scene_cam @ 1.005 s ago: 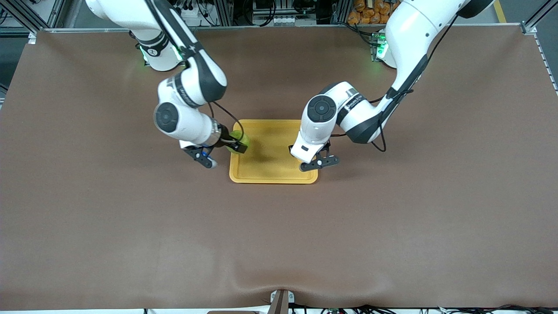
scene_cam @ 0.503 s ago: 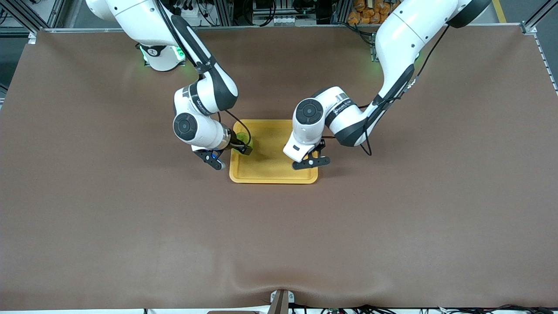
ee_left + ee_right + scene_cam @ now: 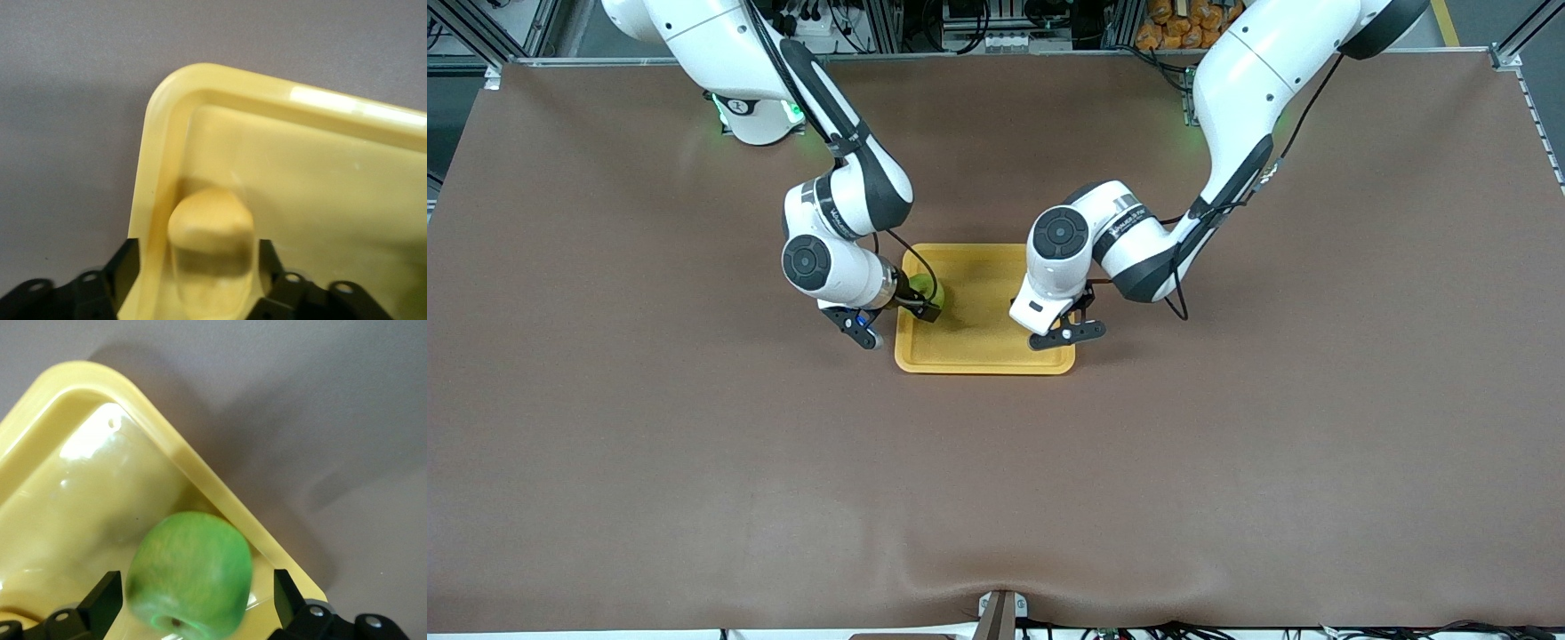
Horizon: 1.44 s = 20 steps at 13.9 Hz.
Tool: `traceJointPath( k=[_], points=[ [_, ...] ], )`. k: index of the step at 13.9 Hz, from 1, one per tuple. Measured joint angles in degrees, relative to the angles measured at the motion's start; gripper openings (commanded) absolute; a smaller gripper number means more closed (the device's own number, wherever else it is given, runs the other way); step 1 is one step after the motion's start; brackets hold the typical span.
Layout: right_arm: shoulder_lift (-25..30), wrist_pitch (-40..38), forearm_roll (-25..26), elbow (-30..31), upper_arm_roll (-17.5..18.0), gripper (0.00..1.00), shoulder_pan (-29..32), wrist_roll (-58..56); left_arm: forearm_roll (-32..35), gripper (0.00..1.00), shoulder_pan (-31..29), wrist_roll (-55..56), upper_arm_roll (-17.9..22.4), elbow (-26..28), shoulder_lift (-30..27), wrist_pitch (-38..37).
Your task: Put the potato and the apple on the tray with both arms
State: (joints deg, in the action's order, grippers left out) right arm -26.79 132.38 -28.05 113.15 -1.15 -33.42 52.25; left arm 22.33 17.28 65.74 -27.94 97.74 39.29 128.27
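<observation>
In the front view, the yellow tray [image 3: 984,347] lies in the middle of the brown surface [image 3: 694,462]. The right hand [image 3: 919,305] is low at the tray's edge toward the right arm's end, with the green apple [image 3: 927,286] between its fingers. The left hand [image 3: 1065,327] is at the other edge.

In the left wrist view, the left hand [image 3: 195,283] is wide open around the potato [image 3: 210,233], which rests in the tray [image 3: 320,180] near a corner.

In the right wrist view, the right hand [image 3: 193,603] is also wide, and the apple [image 3: 191,572] sits in the tray [image 3: 80,513] beside the rim.
</observation>
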Motion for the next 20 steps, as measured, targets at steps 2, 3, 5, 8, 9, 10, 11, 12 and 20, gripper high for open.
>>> traceJointPath(
  k=[2, 3, 5, 8, 9, 10, 11, 12, 20],
  points=[
    [0.0, 0.0, 0.0, 0.0, -0.3, 1.0, 0.0, 0.0, 0.0, 1.0, -0.1, 0.1, 0.1, -0.4, 0.0, -0.1],
    [0.0, 0.0, 0.0, 0.0, -0.3, 1.0, 0.0, 0.1, 0.1, 1.0, -0.3, 0.1, 0.2, -0.9, -0.2, -0.7],
    [0.0, 0.0, 0.0, -0.2, -0.5, 1.0, 0.1, 0.1, 0.4, 1.0, -1.3, -1.0, 0.2, -2.1, -1.5, -3.8],
    [0.9, -3.2, 0.0, -1.3, -1.0, 1.0, 1.8, 0.0, 0.1, 1.0, -5.1, -4.7, -0.2, -4.4, -6.4, -10.6],
    [1.8, -4.7, 0.2, -1.6, -1.1, 1.0, 3.0, -0.4, -0.9, 1.0, -6.7, -6.6, -0.5, -5.9, -8.0, -13.7],
    [3.0, -6.2, 0.3, -1.8, -1.2, 1.0, 4.4, -1.6, -2.6, 1.0, -8.1, -9.5, -0.6, -8.1, -9.5, -17.4],
    [4.3, -8.0, 0.7, -1.9, -1.4, 1.0, 6.0, -3.5, -4.6, 1.0, -9.5, -12.8, -0.7, -10.8, -10.7, -21.6],
    [5.6, -9.9, 1.7, -1.9, -1.6, 1.0, 7.9, -6.1, -6.1, 1.0, -11.0, -15.8, -0.7, -13.4, -11.7, -25.5],
    [16.5, -21.0, 10.6, -2.3, -2.2, 1.0, 29.0, -37.4, -8.6, 1.0, -25.4, -28.3, -0.8, -18.0, -24.7, -42.5]
  ],
)
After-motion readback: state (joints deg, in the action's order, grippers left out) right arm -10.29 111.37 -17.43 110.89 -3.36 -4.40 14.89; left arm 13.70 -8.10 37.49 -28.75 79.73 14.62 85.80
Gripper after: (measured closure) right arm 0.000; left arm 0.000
